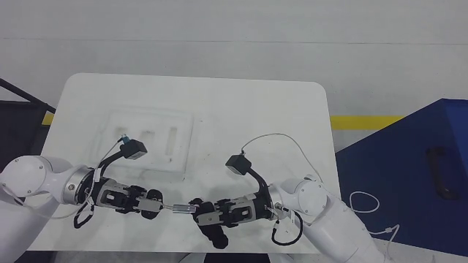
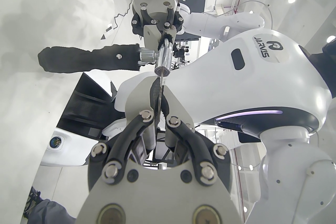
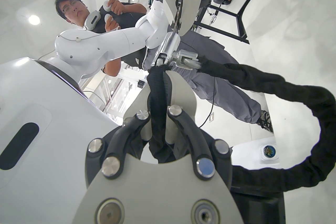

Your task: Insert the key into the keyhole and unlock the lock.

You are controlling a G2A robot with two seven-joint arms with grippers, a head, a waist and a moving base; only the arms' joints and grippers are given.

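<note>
The lock is a silver cylinder (image 2: 164,58) on a black fabric-covered cable (image 3: 262,83). My right gripper (image 3: 157,75) is shut on the cable sleeve just behind the cylinder (image 3: 168,46). My left gripper (image 2: 158,89) is shut on the flat key (image 2: 163,80), which points at the cylinder's end face. The blade tip touches that face; how deep it sits I cannot tell. In the top view the left gripper (image 1: 153,207) and right gripper (image 1: 200,212) face each other over the table's front edge, with the key (image 1: 178,207) between them.
A white tray (image 1: 117,150) lies on the white table (image 1: 278,117) behind the left arm. The cable loops back to the lock. A blue structure (image 1: 409,183) stands off the table to the right.
</note>
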